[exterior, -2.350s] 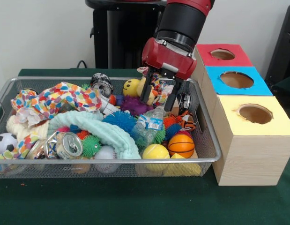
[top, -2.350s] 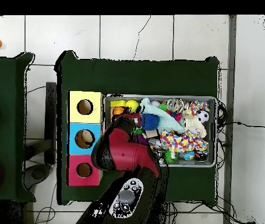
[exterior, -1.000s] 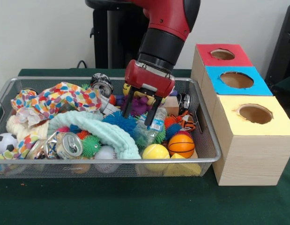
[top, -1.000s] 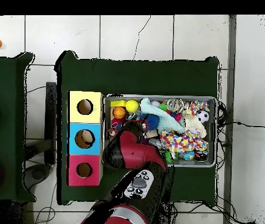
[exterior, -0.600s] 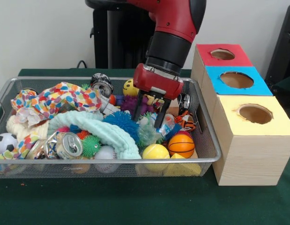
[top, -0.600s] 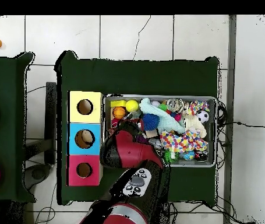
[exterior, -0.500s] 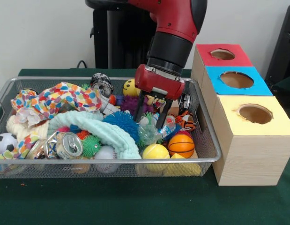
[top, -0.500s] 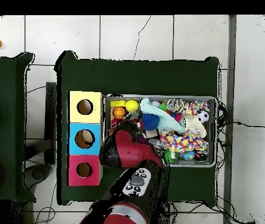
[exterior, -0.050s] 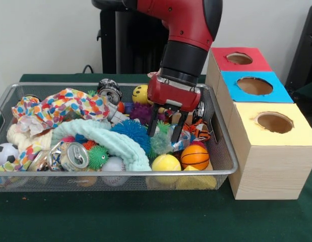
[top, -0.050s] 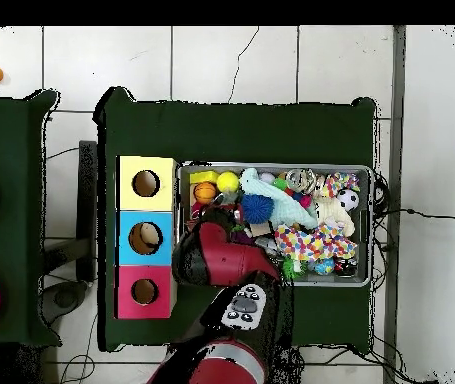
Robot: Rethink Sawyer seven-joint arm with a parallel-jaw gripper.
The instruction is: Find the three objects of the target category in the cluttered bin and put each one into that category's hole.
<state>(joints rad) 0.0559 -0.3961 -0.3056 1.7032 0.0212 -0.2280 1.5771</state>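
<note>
At frame centre the pincer [exterior, -0.050s: 166,130] stood spread wide astride a crumpled plastic bottle [exterior, -0.050s: 163,142] in the wire basket [exterior, -0.050s: 224,151], its label unreadable.

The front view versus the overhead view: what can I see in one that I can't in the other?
Only the front view shows the tool, open, its fingers down among the toys beside a crumpled plastic bottle, and a drink can. Only the overhead view shows the tiled floor and an item inside the blue box's hole; there the arm hides the tool. Both show the wire bin, the basketball and the three boxes.
</note>
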